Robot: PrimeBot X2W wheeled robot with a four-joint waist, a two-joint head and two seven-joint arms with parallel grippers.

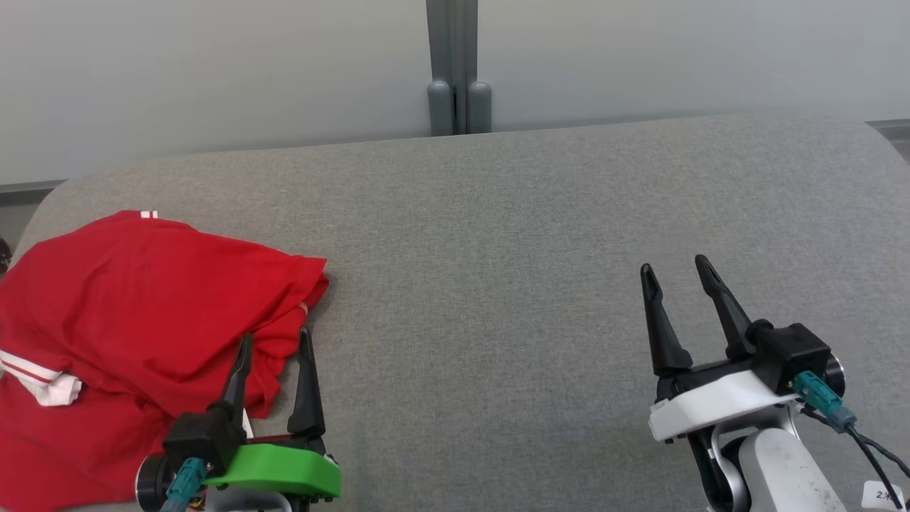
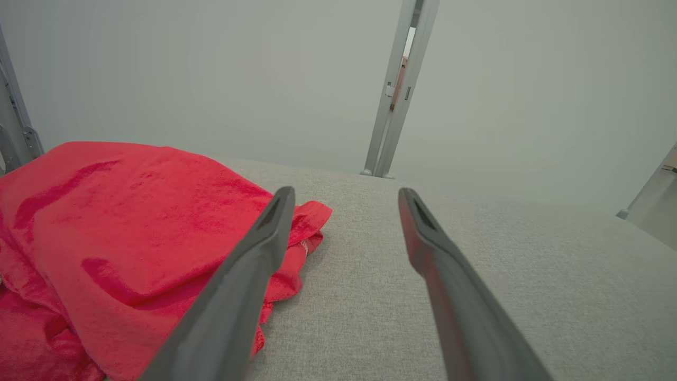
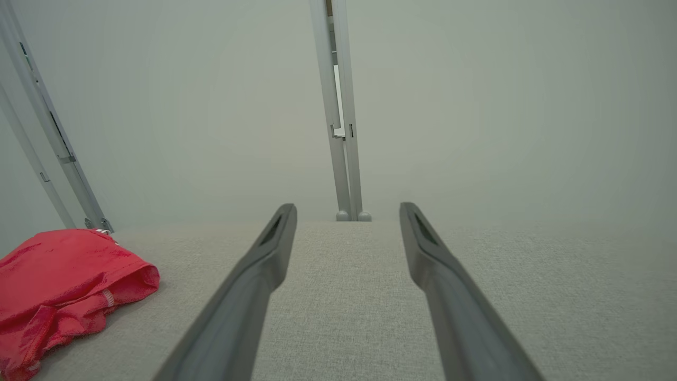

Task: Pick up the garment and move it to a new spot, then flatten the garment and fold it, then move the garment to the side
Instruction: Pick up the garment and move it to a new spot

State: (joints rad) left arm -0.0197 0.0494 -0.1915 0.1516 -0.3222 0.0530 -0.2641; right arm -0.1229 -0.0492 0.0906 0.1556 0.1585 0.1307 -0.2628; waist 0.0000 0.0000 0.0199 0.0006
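Note:
The garment is a red shirt with white trim, lying crumpled at the left end of the grey padded table. It also shows in the left wrist view, garment, and at the lower left of the right wrist view, garment. My left gripper stands open at the garment's near right edge, its left finger over the cloth, nothing between the fingers. My right gripper is open over bare table far to the right, holding nothing.
A pale wall with a grey vertical post stands right behind the table's far edge. The table's rounded corners show at far left and far right. Slanted metal frame bars stand beyond the garment.

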